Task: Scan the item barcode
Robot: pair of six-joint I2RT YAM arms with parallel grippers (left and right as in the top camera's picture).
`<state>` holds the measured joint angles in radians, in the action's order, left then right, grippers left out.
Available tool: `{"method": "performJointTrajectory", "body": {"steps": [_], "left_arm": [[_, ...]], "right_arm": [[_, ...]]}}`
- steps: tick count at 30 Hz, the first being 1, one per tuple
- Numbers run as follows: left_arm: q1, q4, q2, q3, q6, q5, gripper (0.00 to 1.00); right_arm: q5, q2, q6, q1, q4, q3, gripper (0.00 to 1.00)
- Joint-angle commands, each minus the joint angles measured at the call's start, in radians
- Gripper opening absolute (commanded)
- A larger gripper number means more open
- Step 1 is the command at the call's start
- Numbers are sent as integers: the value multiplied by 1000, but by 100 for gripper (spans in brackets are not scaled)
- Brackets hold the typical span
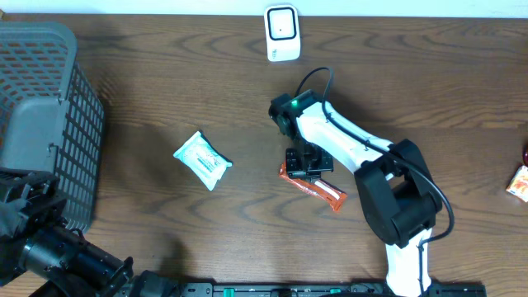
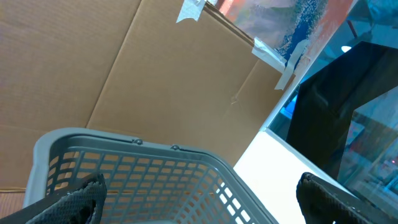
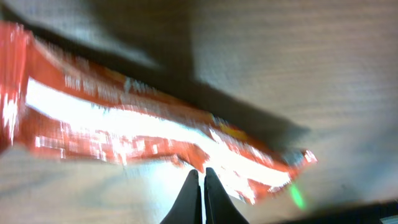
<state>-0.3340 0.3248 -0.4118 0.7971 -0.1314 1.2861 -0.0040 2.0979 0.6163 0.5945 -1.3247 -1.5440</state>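
Saw orange packet point(image 1: 318, 188) lying on the wooden surface point(image 1: 165, 82), well apart from the white scanner point(image 1: 281, 33). Found right gripper point(image 3: 200, 171) pressed together, tips at the packet's edge. Found left gripper point(image 2: 199, 193) spread wide near the grey basket point(image 2: 143, 168).

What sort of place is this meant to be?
Probably a mock shop checkout on a wooden table: a white barcode scanner, a grey shopping basket, and packaged goods like the orange snack wrapper.
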Motion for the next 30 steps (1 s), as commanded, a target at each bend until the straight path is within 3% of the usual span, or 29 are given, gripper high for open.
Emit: {"method": "performJointTrajectory", "body": {"steps": [1, 14, 26, 30], "left_arm": [[5, 5, 7, 7, -6, 10, 98], [5, 5, 7, 7, -6, 10, 98], [5, 5, 7, 7, -6, 10, 98], [5, 5, 7, 7, -6, 10, 98]], "right_arm": [[4, -44, -24, 25, -28, -15, 1], [-73, -43, -124, 111, 405, 262, 1], [80, -43, -181, -36, 671, 203, 1], [0, -45, -223, -82, 611, 67, 1]]}}
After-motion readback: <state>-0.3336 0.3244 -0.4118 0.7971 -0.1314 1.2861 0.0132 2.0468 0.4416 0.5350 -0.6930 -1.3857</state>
